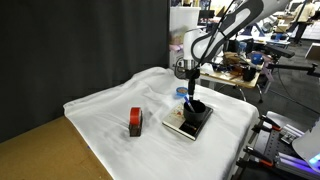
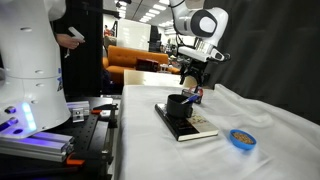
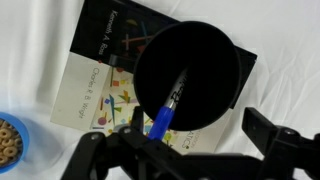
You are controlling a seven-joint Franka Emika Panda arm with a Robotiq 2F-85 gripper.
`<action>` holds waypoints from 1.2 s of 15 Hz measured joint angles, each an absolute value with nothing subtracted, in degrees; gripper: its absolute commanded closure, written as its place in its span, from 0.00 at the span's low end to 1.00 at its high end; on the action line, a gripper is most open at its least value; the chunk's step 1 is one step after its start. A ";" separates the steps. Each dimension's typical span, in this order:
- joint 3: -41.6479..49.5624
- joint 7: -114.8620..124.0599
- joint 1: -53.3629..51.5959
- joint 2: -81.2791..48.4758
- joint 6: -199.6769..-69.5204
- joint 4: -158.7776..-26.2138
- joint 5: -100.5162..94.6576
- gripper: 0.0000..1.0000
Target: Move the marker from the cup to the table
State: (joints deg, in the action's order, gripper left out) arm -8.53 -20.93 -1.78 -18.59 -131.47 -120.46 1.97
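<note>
- Step in hand, as I judge it: approach for the pick. No grasp is showing yet.
- The gripper [image 2: 194, 90] is hovering directly above the black cup [image 2: 180, 103], pointing down, in both exterior views.
- Tool state: in the wrist view the 2 fingers [image 3: 268, 132] are standing wide apart with nothing pinched between them, so the jaws are released.
- The marker [image 3: 166, 112] is sitting inside the black cup, leaning against the rim. Its blue end is sticking out over the edge and pointing toward the gap between the fingers.
- The cup is standing on a book [image 3: 100, 75], which is lying on the white cloth [image 1: 110, 100] covering the table [image 1: 35, 152].
- Also lying on the cloth: 1 blue round object [image 2: 240, 138] near the book, and 1 red object [image 1: 135, 122] well apart from it.
- The next move is calling for a straight descent with the jaws straddling the blue end, then closing on it.
- After that, a lift high enough to clear the rim without tipping the cup, then a set-down on bare cloth beside the book.
- Risk, as I judge it: the marker's lean is making an off-centre pinch likely.
</note>
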 measured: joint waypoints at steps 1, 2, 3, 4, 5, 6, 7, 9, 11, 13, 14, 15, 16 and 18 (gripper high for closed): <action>-8.53 -20.93 -1.78 -18.59 -131.47 -120.46 1.97 0.00; -8.53 -20.93 -1.78 -18.59 -131.47 -120.45 1.97 0.00; -8.53 -20.93 -1.79 -18.59 -131.47 -120.45 1.97 0.00; -8.53 -20.93 -1.79 -18.59 -131.47 -120.47 1.97 0.00; -8.53 -20.93 -1.79 -18.59 -131.47 -120.49 1.98 0.00; -8.53 -20.93 -1.78 -18.59 -131.47 -120.51 1.98 0.00; -8.53 -20.93 -1.78 -18.59 -131.47 -120.52 1.98 0.00; -8.52 -20.93 -1.78 -18.59 -131.47 -120.53 1.99 0.00; -8.55 -20.93 -1.79 -18.60 -131.47 -120.58 2.08 0.00; -8.70 -20.93 -1.84 -18.60 -131.47 -120.67 2.27 0.00; -8.81 -20.93 -1.90 -18.61 -131.47 -120.75 2.45 0.00; -8.88 -20.93 -1.99 -18.62 -131.47 -120.83 2.64 0.00; -8.95 -20.93 -2.07 -18.63 -131.47 -120.95 2.78 0.00; -9.09 -20.93 -2.11 -18.65 -131.47 -121.24 2.86 0.00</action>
